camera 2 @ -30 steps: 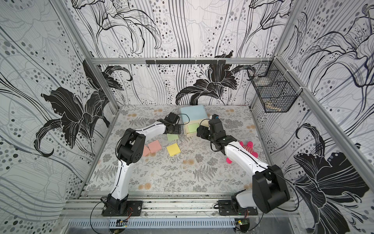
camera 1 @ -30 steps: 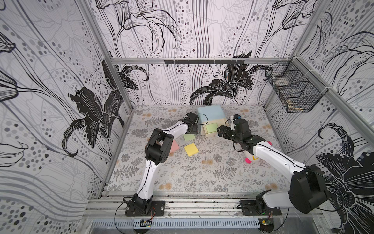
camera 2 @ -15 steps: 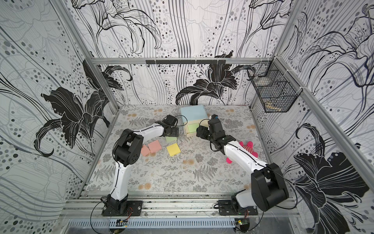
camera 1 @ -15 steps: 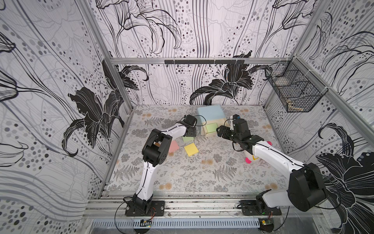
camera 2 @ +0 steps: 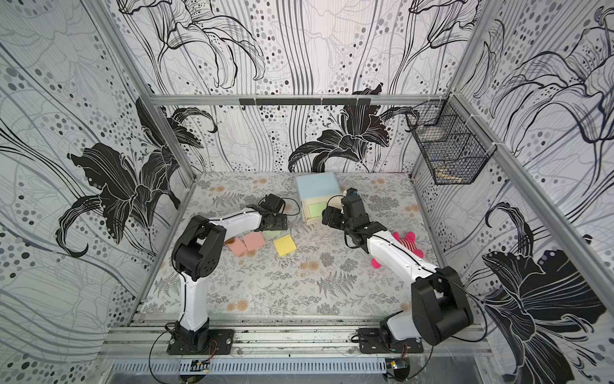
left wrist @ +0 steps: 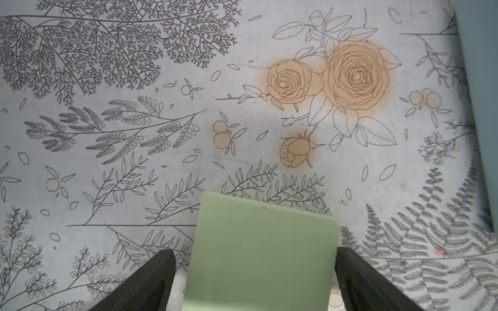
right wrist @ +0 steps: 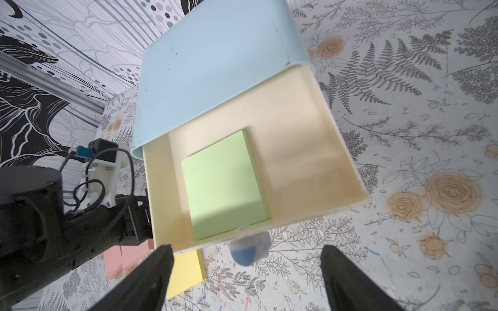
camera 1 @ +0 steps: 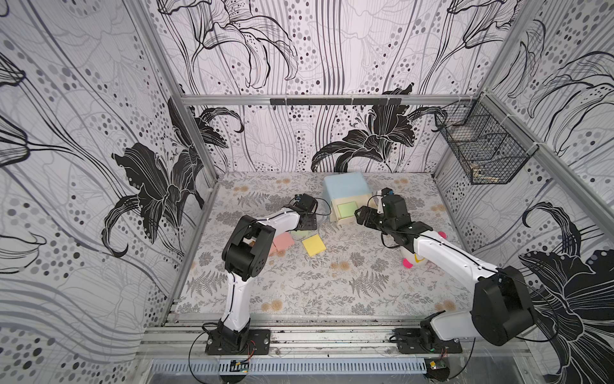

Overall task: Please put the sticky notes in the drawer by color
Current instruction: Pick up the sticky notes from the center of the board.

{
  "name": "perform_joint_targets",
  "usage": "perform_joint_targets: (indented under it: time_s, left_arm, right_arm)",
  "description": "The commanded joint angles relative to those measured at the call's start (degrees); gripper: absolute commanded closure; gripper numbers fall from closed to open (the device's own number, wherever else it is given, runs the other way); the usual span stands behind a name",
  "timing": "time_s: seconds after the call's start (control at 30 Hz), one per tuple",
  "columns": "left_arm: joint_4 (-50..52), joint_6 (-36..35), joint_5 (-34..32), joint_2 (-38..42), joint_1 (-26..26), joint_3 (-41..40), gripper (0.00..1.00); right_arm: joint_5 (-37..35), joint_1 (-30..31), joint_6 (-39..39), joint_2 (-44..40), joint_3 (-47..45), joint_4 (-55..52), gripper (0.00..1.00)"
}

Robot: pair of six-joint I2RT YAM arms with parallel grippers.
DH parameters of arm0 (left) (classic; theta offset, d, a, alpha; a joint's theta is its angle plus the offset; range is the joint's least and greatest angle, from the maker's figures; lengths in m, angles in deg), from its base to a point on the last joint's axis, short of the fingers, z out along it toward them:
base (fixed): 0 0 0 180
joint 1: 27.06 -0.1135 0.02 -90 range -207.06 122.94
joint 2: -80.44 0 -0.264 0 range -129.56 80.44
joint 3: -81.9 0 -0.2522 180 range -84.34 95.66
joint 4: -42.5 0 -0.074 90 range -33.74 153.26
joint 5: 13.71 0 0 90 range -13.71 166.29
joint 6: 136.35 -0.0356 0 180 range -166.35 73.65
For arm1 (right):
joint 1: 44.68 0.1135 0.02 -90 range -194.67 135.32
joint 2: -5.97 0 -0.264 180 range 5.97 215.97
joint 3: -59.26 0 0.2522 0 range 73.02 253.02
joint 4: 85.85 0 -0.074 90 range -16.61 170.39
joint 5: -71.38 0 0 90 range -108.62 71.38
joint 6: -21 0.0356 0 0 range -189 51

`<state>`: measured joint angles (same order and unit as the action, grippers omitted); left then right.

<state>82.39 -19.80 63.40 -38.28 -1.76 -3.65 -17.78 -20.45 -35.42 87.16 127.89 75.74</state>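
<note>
Drawer [camera 1: 345, 189]: light blue chest at the back of the mat [camera 1: 299, 286]; its top tray stands open toward the arms.
Green pad [right wrist: 225, 185]: lies flat inside the open tray (also visible in both top views).
Left gripper [left wrist: 254, 250]: jaws apart, straddling a second green pad [left wrist: 264, 237] that lies on the mat; mat shows between one finger and the pad's edge.
Right gripper [right wrist: 246, 257]: jaws wide apart in front of the tray; the blue knob [right wrist: 244, 253], blurred, sits between the fingers and touches neither.
Other notes: a yellow pad [camera 1: 314, 245], a pink pad [camera 2: 254, 241] and a second pink pad [camera 2: 237, 247] just beside it, all on the mat near the left arm.
Obstructions: in both top views the left wrist covers part of the second green pad; the right arm hides part of the plush toy [camera 2: 410, 241].
Surroundings: a wire basket [camera 1: 481, 149] hangs on the right wall.
View differences: only the right wrist view shows the knob; only the left wrist view shows the finger-to-pad gap.
</note>
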Motion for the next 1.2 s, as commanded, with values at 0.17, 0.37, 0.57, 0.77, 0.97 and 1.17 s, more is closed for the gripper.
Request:
perform_joint_targets:
  time_s: [0.17, 0.37, 0.57, 0.77, 0.97, 1.17]
  left_arm:
    - [-2.93, 1.45, 1.52, -0.40, -0.57, 0.10, 0.01]
    - [-3.02, 1.24, 0.32, 0.02, -0.95, -0.49, 0.03]
    - [-0.44, -0.22, 2.34, -1.53, -0.93, 0.52, 0.04]
    - [1.94, -2.16, 3.92, -2.93, -0.87, 1.35, 0.05]
    - [4.16, -4.02, 2.65, -3.72, -0.78, 2.34, 0.09]
    - [6.02, -5.85, 3.04, -4.93, -0.77, 3.59, 0.08]
  right_arm:
    - [0.48, -0.23, 0.47, 0.47, 0.06, 0.59, 0.09]
    - [0.48, -0.22, 0.84, 0.55, -0.25, 0.68, 0.09]
    - [0.58, -0.23, 0.69, 0.83, -0.03, 0.63, 0.09]
    - [0.77, -0.23, 0.91, 1.16, 0.03, 0.72, 0.09]
    - [0.74, -0.23, 0.97, 1.25, 0.06, 0.95, 0.09]
    - [0.85, -0.23, 1.12, 1.43, -0.03, 1.01, 0.09]
